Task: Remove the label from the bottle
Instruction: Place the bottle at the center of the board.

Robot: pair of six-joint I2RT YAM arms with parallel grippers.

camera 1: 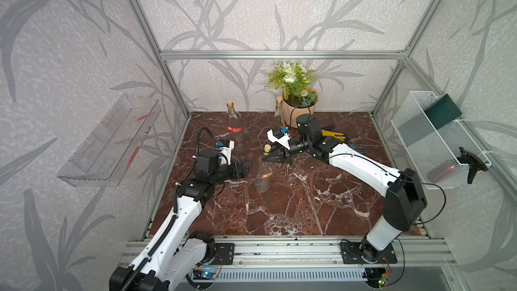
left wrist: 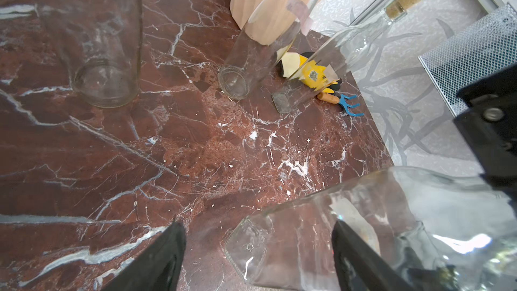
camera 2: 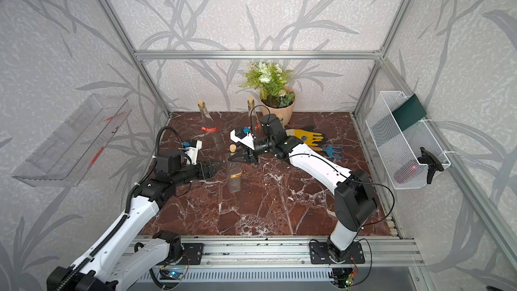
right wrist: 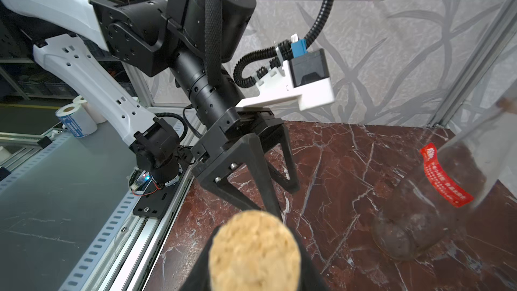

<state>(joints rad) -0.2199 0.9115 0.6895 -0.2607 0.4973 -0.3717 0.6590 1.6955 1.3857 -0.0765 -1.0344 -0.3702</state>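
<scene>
Red-brown marble tabletop point(camera 1: 293, 205), leaf-patterned wallpaper point(camera 1: 251, 9) all round (aluminium frame point(camera 1: 279, 55) at the edges). The bottle point(camera 1: 263, 180) stands mid-table, label point(camera 1: 267, 175) on. Right gripper point(camera 1: 267, 158) reaches in low, pinching the neck under the cork point(right wrist: 254, 250). Left gripper point(camera 1: 247, 169) sits level beside the body, jaws spread.

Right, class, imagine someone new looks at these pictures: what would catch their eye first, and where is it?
Probably the corked bottle mid-table, its neck gripped by the right claw while the left claw stands open beside its body. Behind it, the flower pot by the back wall and the red-labelled bottle stand out.
</scene>
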